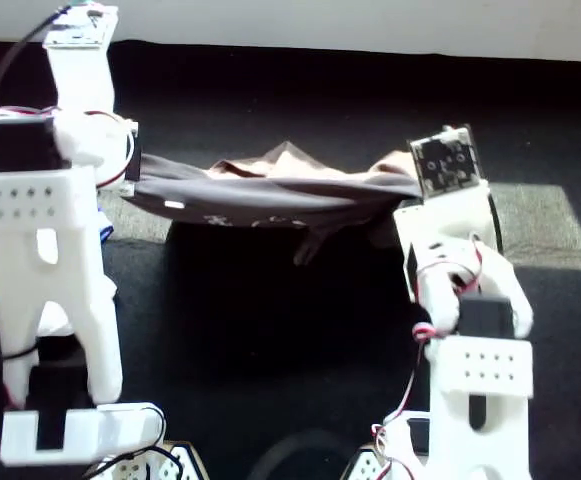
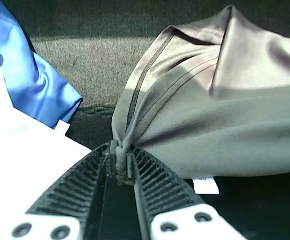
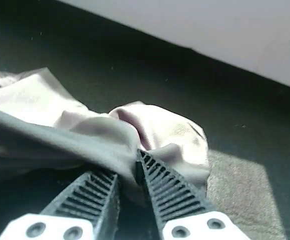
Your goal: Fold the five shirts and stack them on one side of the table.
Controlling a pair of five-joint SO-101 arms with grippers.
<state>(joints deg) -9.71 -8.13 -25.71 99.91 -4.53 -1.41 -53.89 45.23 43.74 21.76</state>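
Left end effector (image 2: 120, 152) and right end effector (image 3: 128, 166) each clamp the grey shirt (image 1: 270, 190) (taut between them), likely to spread it.

- Grey shirt (image 1: 270, 190): left end hidden behind the left arm (image 1: 55, 250), right end behind the right arm (image 1: 460, 250). Underside lost in shadow. Pale print on the near face too small to read.
- Left gripper (image 2: 119, 157): the end of the pinched hem is hidden between the fingers.
- Right gripper (image 3: 130, 165): one fingertip hidden under draped cloth.
- Blue cloth (image 2: 30, 80): cut off by the picture's edge, partly under white cloth (image 2: 20, 150), itself cut off. Folded or loose cannot be told.
- Label (image 2: 205, 185) on the grey shirt: print too small.
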